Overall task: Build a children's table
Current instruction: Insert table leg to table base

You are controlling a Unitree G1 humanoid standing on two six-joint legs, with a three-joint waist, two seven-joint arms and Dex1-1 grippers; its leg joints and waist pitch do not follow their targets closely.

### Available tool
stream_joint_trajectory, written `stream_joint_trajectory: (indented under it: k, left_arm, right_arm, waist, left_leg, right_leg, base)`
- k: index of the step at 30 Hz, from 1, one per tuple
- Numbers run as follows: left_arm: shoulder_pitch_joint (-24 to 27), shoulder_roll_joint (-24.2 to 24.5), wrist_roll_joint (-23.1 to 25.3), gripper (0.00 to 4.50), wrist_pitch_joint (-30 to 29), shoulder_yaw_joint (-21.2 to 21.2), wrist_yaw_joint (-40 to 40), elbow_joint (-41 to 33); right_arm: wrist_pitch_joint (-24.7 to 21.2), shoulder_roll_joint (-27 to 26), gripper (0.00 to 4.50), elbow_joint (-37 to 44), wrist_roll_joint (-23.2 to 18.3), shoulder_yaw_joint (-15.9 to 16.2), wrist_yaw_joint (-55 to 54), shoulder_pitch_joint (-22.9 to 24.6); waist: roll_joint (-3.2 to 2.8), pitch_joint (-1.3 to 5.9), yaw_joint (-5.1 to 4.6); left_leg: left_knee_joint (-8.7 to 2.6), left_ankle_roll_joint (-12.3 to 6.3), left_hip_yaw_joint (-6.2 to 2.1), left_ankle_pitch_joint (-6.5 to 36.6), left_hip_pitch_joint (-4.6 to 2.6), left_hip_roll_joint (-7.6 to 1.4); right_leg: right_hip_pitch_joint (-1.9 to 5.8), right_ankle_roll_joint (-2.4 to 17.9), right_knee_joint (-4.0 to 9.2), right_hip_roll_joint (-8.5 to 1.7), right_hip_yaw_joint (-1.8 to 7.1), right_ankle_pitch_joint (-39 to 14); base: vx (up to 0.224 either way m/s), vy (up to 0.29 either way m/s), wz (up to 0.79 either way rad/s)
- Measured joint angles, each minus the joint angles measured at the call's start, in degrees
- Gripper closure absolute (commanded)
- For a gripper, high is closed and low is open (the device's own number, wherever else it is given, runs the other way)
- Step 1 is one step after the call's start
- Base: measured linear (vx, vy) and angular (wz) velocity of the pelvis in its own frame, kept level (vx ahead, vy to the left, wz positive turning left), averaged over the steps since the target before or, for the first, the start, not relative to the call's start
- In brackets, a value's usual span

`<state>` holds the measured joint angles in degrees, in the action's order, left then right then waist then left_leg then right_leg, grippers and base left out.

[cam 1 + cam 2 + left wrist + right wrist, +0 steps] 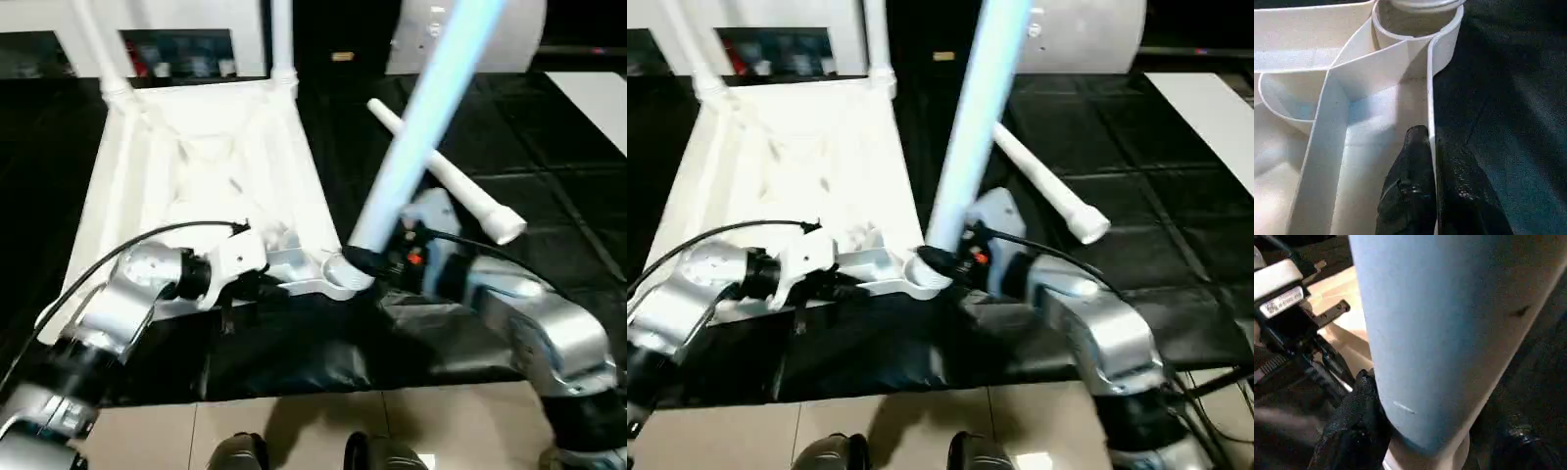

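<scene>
The children's table top [196, 166] lies upside down on the black worktable, ribs facing up. Two white legs [282, 39] stand in its far corner sockets. My left gripper [1432, 142] is shut on the near rim wall [1431, 98], one finger [1410, 186] inside and one outside. My right gripper [367, 259] is shut on the base of a third leg [421, 117], which leans up and to the right. The foot of this leg sits at the near right corner socket [338, 274]. A fourth leg [451, 181] lies loose on the worktable behind my right arm.
The worktable's front edge [294, 392] runs just in front of both forearms, with tiled floor and the robot's feet [245, 455] below. A white board [598, 103] lies at the far right. A large white rounded object [509, 29] stands at the back.
</scene>
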<state>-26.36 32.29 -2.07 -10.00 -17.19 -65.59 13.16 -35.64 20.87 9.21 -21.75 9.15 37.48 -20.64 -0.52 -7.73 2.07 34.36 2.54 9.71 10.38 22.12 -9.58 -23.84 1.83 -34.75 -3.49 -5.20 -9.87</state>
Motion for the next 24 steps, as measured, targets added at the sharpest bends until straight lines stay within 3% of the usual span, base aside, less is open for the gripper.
stream_joint_trajectory:
  k: [2,5,11,18,24]
  left_arm:
    - [0.2,-0.1,0.0,4.5,-1.1,0.2,0.1,-0.7]
    - [0.2,-0.1,-0.2,3.95,-2.0,0.5,0.1,-0.9]
    - [0.4,-0.3,-0.5,3.78,-2.0,0.5,0.0,-0.8]
    - [0.0,0.4,-0.2,4.44,-2.1,0.4,-0.3,-0.4]
    - [-0.3,0.4,-0.6,4.5,-2.2,0.4,-0.6,0.2]
  right_arm:
    - [0.4,-1.0,2.59,-1.4,0.3,0.3,-0.2,-0.6]
    - [1.4,-2.2,2.59,-3.2,0.8,0.5,-0.8,-1.2]
    - [2.6,-2.1,2.59,-3.7,2.2,1.7,-0.6,-1.5]
    - [3.3,-1.9,2.59,-3.7,2.8,2.2,0.2,-1.5]
    - [4.0,-1.7,2.59,-4.0,3.4,2.6,0.7,-1.6]
  waist:
    - [0.0,0.0,-0.02]
    - [-0.01,0.0,-0.05]
    - [0.04,-0.02,-0.19]
    - [0.04,-0.02,-0.32]
    - [0.04,-0.02,-0.37]
  left_leg:
    - [-0.02,0.0,0.0,0.0,0.0,0.01]
    - [-0.06,0.0,0.04,0.0,0.02,0.02]
    - [-0.05,0.01,0.04,0.0,-0.04,-0.01]
    - [-0.13,0.01,0.04,0.0,-0.06,-0.01]
    - [-0.13,0.01,0.05,0.0,-0.08,-0.02]
  right_leg:
    - [0.0,0.0,0.02,0.0,0.01,0.0]
    - [-0.04,0.0,0.04,0.0,0.05,0.0]
    - [-0.02,0.0,0.04,0.01,0.04,0.0]
    - [-0.03,0.0,0.04,0.03,0.05,0.0]
    - [-0.03,0.0,0.04,0.03,0.05,0.0]
  base:
    - [0.0,0.0,0.0]
    - [0.0,0.0,0.0]
    - [0.0,0.0,0.0]
    - [0.0,0.0,0.0]
    - [0.0,0.0,0.0]
